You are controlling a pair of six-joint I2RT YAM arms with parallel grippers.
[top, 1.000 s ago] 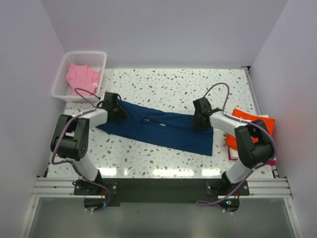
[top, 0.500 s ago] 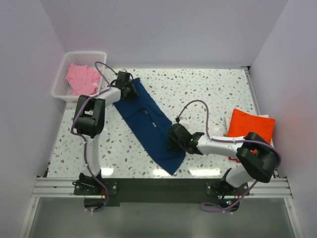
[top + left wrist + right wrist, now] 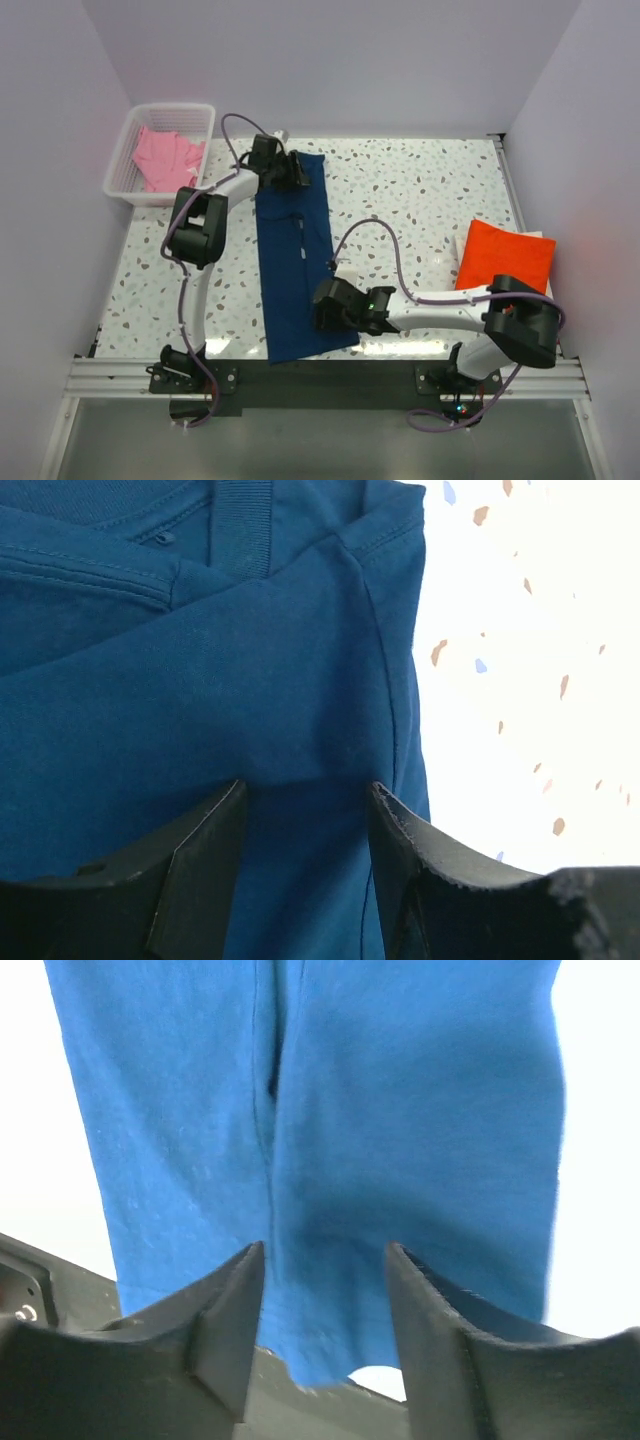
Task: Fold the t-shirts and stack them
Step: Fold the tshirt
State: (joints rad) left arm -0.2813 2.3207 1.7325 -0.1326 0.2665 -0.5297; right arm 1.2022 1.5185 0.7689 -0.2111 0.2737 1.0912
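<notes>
While seen from above, stretched into one long narrow strip across the speckled bench [image 3: 420,190]: the navy t-shirt [image 3: 295,265], running from the far left-centre down to the near edge, its near end just reaching the dark rail.

Loose at both ends. Far end beneath the half-open left end effector [image 3: 290,170], with that arm reaching well forward beside the strip. In the left wrist view, fingers [image 3: 200,860] parted above the blue cloth, and the ribbed collar [image 3: 240,520] lying just beyond. Near end beneath the half-open right end effector [image 3: 325,305], at the strip's right edge, with the right arm lying low along the near side of the bench. In the right wrist view, cloth lying loose below the two parted dark fingers, a lengthwise fold line running away up the middle, a bit of dark rail at lower left.

Well apart on the right side of the bench, folded into a neat rectangle: the orange t-shirt [image 3: 505,255]. At the far left corner, crumpled inside the white lattice basket [image 3: 128,135]: the pink t-shirt [image 3: 165,158].
</notes>
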